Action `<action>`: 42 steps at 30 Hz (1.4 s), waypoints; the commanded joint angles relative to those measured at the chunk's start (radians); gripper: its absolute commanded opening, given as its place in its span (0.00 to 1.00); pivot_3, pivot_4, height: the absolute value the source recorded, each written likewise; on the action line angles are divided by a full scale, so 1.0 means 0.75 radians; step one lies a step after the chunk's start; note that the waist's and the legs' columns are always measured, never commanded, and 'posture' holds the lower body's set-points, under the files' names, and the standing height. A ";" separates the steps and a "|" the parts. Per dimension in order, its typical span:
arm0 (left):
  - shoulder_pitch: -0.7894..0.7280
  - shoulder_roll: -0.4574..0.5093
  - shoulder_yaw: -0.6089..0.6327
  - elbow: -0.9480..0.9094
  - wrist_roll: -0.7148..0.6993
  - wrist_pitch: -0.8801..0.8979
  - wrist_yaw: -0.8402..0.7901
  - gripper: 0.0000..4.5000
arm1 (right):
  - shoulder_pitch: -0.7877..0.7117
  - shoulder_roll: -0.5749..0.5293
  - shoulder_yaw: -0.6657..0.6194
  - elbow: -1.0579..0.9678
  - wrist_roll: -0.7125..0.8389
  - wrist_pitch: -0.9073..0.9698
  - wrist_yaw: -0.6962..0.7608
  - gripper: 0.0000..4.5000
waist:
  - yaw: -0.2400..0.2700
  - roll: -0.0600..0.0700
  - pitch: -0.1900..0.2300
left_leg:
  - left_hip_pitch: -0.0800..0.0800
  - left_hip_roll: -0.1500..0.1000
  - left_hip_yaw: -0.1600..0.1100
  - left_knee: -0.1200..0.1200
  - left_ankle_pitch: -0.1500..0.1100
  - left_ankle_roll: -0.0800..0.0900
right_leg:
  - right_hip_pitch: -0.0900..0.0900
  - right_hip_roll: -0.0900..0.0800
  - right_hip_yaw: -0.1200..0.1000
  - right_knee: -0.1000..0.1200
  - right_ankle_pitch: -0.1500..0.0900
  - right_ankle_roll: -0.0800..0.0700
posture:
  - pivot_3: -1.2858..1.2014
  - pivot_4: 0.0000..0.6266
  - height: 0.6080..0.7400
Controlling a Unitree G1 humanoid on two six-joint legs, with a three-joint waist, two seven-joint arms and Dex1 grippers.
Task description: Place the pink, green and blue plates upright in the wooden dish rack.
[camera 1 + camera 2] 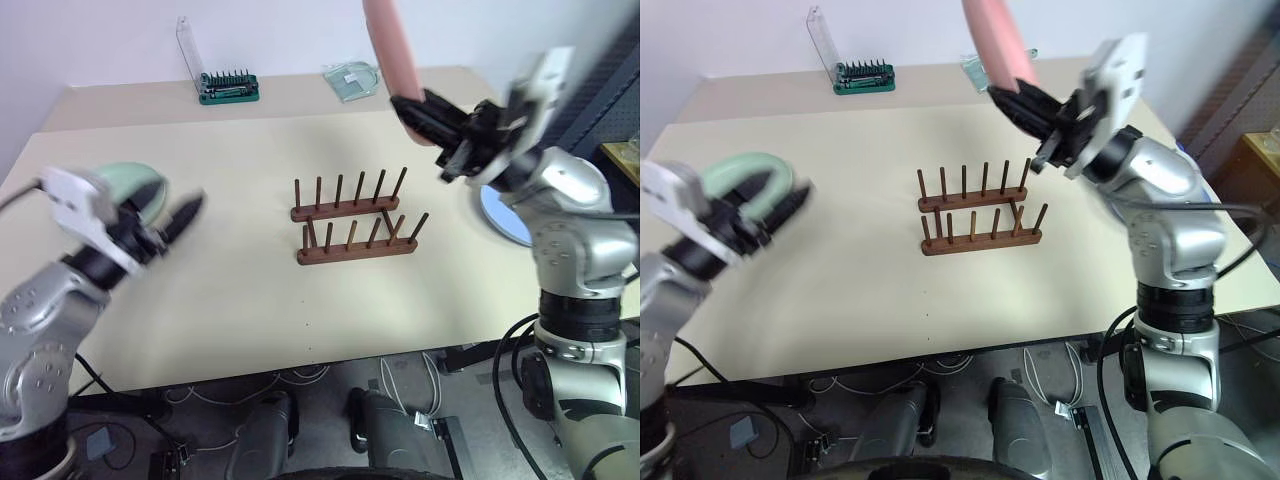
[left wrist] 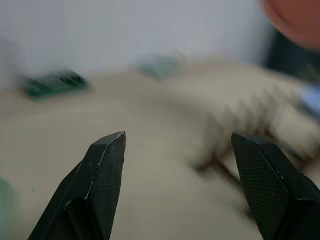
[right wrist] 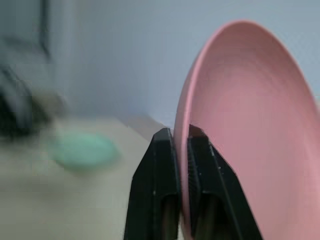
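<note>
Right fingers [image 1: 440, 125] clamped on the rim of the pink plate [image 1: 392, 45], held edge-up above the empty rack [image 1: 352, 222]. Stiff, light, matte; rim pinch enough. Left fingers [image 2: 192, 187] wide apart, empty, green plate [image 1: 745, 180] just behind.

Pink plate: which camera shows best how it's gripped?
The right wrist view: the right gripper pinches the pink plate by its rim, plate edge-up. Both eye views show the plate raised above the wooden dish rack; the left wrist view catches a blurred corner.

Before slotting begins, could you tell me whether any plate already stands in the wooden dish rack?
No, the wooden dish rack holds nothing between its pegs.
</note>
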 commanded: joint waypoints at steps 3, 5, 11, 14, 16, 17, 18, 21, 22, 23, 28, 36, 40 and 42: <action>0.056 0.064 -0.187 -0.064 0.089 -0.060 -0.166 0.76 | 0.067 0.019 -0.148 -0.019 0.337 0.215 -0.173 0.00 | 0.001 0.001 0.001 | 0.000 0.004 0.003 0.000 -0.002 -0.004 | 0.000 0.000 0.000 -0.001 0.000 -0.001 | 0.52 0.24 1.00; 0.047 0.056 -0.242 -0.073 0.103 -0.068 -0.178 0.76 | 0.101 0.027 -0.176 -0.012 0.411 0.248 -0.211 0.00 | -0.001 0.003 0.001 | 0.000 0.008 0.009 -0.001 -0.002 -0.004 | 0.000 0.000 0.000 -0.003 0.000 -0.001 | 0.52 0.24 1.00; 0.002 0.001 -0.298 -0.090 0.062 -0.048 -0.166 0.76 | 0.163 0.021 -0.194 0.030 0.475 0.275 -0.259 0.00 | -0.003 0.004 0.002 | -0.009 0.009 0.014 0.000 -0.002 0.005 | -0.007 -0.001 -0.001 -0.009 0.002 -0.001 | 0.52 0.24 1.00; -0.004 -0.001 -0.300 -0.089 0.060 -0.044 -0.164 0.76 | 0.179 0.020 -0.199 0.053 0.512 0.294 -0.276 0.00 | 0.001 0.004 0.002 | -0.015 0.009 0.014 0.001 -0.002 0.005 | -0.013 0.000 -0.001 -0.007 0.002 -0.001 | 0.52 0.24 1.00; -0.006 0.000 -0.299 -0.088 0.059 -0.043 -0.164 0.76 | 0.185 0.020 -0.200 0.064 0.521 0.300 -0.287 0.00 | 0.003 0.004 0.002 | -0.016 0.009 0.015 0.002 -0.002 0.005 | -0.013 0.000 -0.001 -0.007 0.002 -0.001 | 0.52 0.24 1.00; -0.007 0.000 -0.299 -0.087 0.058 -0.043 -0.162 0.76 | 0.186 0.023 -0.203 0.075 0.536 0.306 -0.300 0.00 | 0.004 0.004 0.002 | -0.016 0.009 0.015 0.003 -0.002 0.005 | -0.013 0.000 -0.001 -0.006 0.002 -0.001 | 0.52 0.24 1.00; -0.008 0.000 -0.299 -0.086 0.057 -0.043 -0.161 0.76 | 0.187 0.028 -0.209 0.087 0.550 0.310 -0.312 0.00 | 0.004 0.004 0.002 | -0.016 0.009 0.015 0.004 -0.002 0.005 | -0.013 0.000 -0.001 -0.006 0.002 -0.001 | 0.52 0.24 1.00; -0.006 -0.003 -0.298 -0.086 0.056 -0.044 -0.154 0.76 | 0.193 0.035 -0.217 0.114 0.570 0.315 -0.345 0.00 | 0.004 0.004 0.002 | -0.016 0.009 0.015 0.005 -0.002 0.005 | -0.012 0.000 -0.001 -0.006 0.003 -0.002 | 0.52 0.24 1.00; -0.006 -0.003 -0.298 -0.086 0.056 -0.045 -0.153 0.76 | 0.194 0.035 -0.217 0.117 0.575 0.316 -0.351 0.00 | 0.004 0.004 0.002 | -0.016 0.009 0.015 0.005 -0.002 0.005 | -0.012 0.001 -0.001 -0.006 0.003 -0.002 | 0.52 0.24 1.00; -0.004 -0.003 -0.298 -0.087 0.057 -0.046 -0.151 0.76 | 0.197 0.038 -0.218 0.121 0.581 0.318 -0.354 0.00 | 0.004 0.004 0.002 | -0.016 0.009 0.015 0.005 -0.002 0.005 | -0.012 0.001 -0.001 -0.006 0.003 -0.002 | 0.52 0.24 1.00; 0.013 -0.014 -0.288 -0.091 0.058 -0.052 -0.138 0.76 | 0.234 0.066 -0.237 0.176 0.602 0.310 -0.386 0.00 | 0.004 0.004 0.002 | -0.016 0.009 0.015 0.004 -0.002 0.005 | -0.012 0.002 -0.001 -0.006 0.003 -0.002 | 0.52 0.24 1.00; 0.025 -0.016 -0.283 -0.095 0.060 -0.057 -0.137 0.77 | 0.268 0.068 -0.236 0.219 0.581 0.291 -0.382 0.22 | 0.004 0.004 0.002 | -0.016 0.010 0.015 0.006 -0.002 0.006 | -0.012 0.006 -0.001 -0.004 0.003 -0.002 | 0.52 0.24 1.00; 0.027 -0.016 -0.283 -0.094 0.062 -0.058 -0.137 0.77 | 0.267 0.058 -0.235 0.215 0.546 0.261 -0.384 0.66 | 0.005 0.004 0.002 | -0.016 0.010 0.015 0.006 -0.002 0.006 | -0.012 0.006 -0.001 -0.004 0.003 -0.002 | 0.52 0.24 1.00; 0.027 -0.017 -0.284 -0.093 0.063 -0.059 -0.138 0.77 | 0.254 0.039 -0.236 0.218 0.496 0.221 -0.383 0.88 | 0.005 0.004 0.002 | -0.016 0.010 0.015 0.006 -0.002 0.006 | -0.012 0.006 -0.001 -0.004 0.003 -0.002 | 0.52 0.24 1.00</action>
